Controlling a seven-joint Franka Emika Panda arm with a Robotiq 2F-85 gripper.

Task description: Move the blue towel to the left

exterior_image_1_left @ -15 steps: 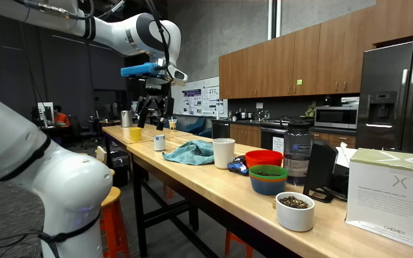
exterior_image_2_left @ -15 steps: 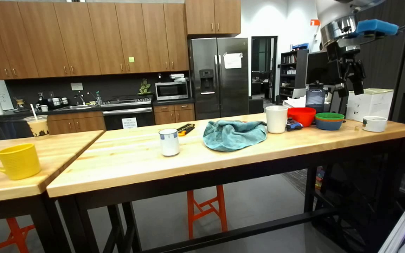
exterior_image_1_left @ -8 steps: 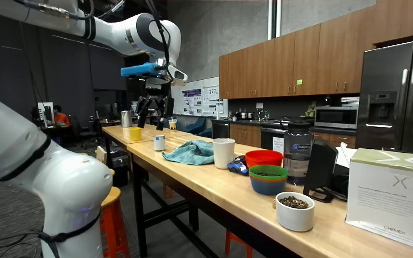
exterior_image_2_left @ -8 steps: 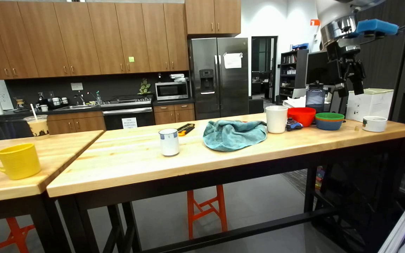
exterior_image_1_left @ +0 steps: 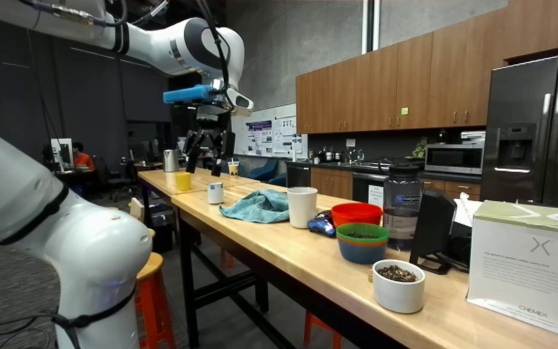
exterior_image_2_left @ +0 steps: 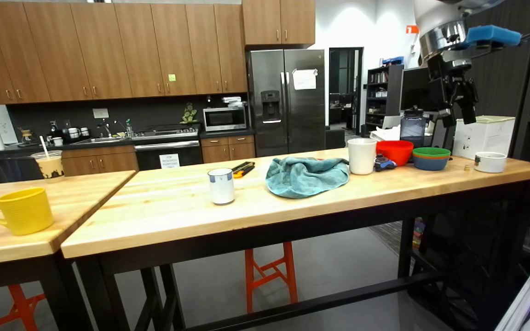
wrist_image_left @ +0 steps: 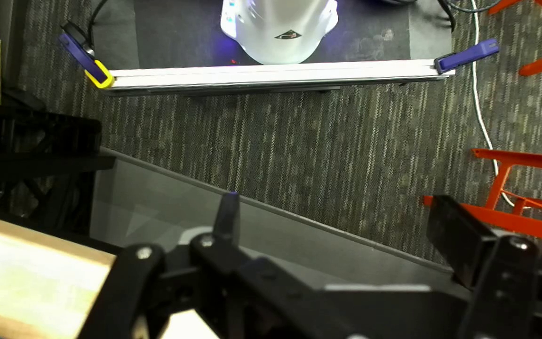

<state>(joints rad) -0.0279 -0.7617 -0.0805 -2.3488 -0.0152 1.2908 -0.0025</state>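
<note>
The blue towel (exterior_image_1_left: 258, 206) lies crumpled on the wooden table. It also shows in an exterior view (exterior_image_2_left: 307, 178), between a small white mug with blue marks (exterior_image_2_left: 221, 187) and a tall white cup (exterior_image_2_left: 362, 157). My gripper (exterior_image_1_left: 204, 171) is raised in the air above table height, apart from the towel. It also shows high on the right in an exterior view (exterior_image_2_left: 459, 122). In the wrist view my gripper (wrist_image_left: 336, 197) has its fingers wide apart with only floor between them. The towel is out of the wrist view.
A red bowl (exterior_image_1_left: 356, 214), stacked bowls (exterior_image_1_left: 362, 245), a water bottle (exterior_image_1_left: 402, 208), a white bowl (exterior_image_1_left: 398, 286) and a box (exterior_image_1_left: 531, 271) stand on the table. A yellow and black tool (exterior_image_2_left: 244, 169) lies behind the small mug. A yellow mug (exterior_image_2_left: 25, 212) stands on the adjoining table.
</note>
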